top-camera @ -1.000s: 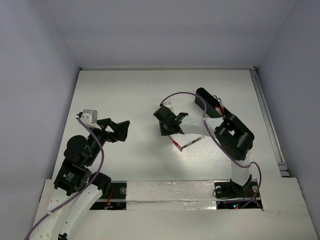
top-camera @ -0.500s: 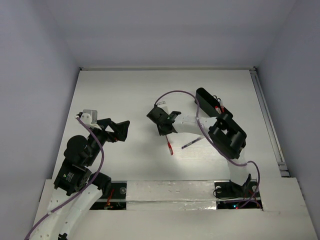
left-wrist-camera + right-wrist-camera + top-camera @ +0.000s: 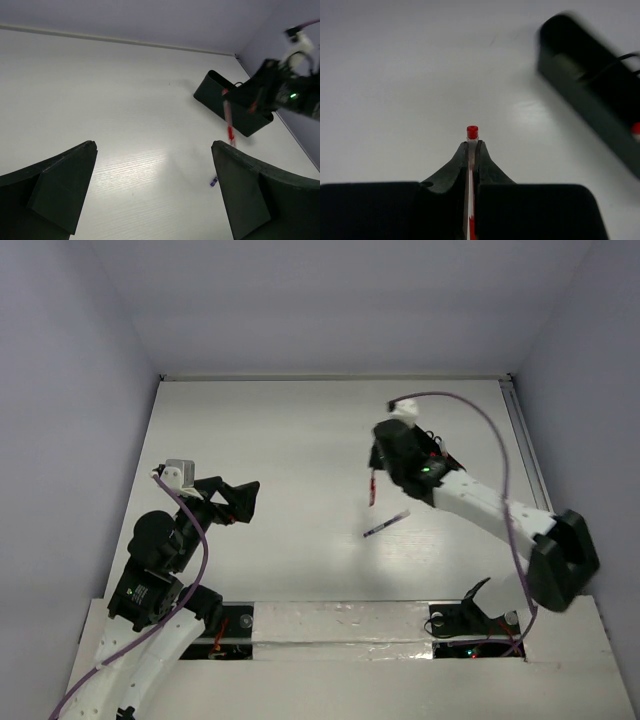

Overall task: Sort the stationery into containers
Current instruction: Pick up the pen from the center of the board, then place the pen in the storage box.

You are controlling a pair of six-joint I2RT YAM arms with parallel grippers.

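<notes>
The right gripper [image 3: 473,149] was closed on a thin red pen [image 3: 472,132], with the pen's red cap projecting just beyond the fingertips and the pen held clear of the table [image 3: 260,430]. The left gripper [image 3: 155,195] stood wide open with nothing between its jaws, well apart from all stationery. The black tray [image 3: 234,106] lay ahead and to the right of the right jaws, near but not beneath them, so the held pen was not yet deposited. A dark blue-purple pen [image 3: 385,525] lay unsorted on the table, to the near side of the right jaws. As for progress, a red-tipped item [image 3: 635,129] appeared to sit in the tray already, which left the held pen and the dark pen to place. The black handles of scissors could be made out in the tray, but no eraser. The right wrist view best showed the pinch on the pen shaft. Only the top view showed the dark pen whole, though the right arm hid most of the tray there. The left wrist view showed the tray's full wall, with the red pen hanging steeply across it.
</notes>
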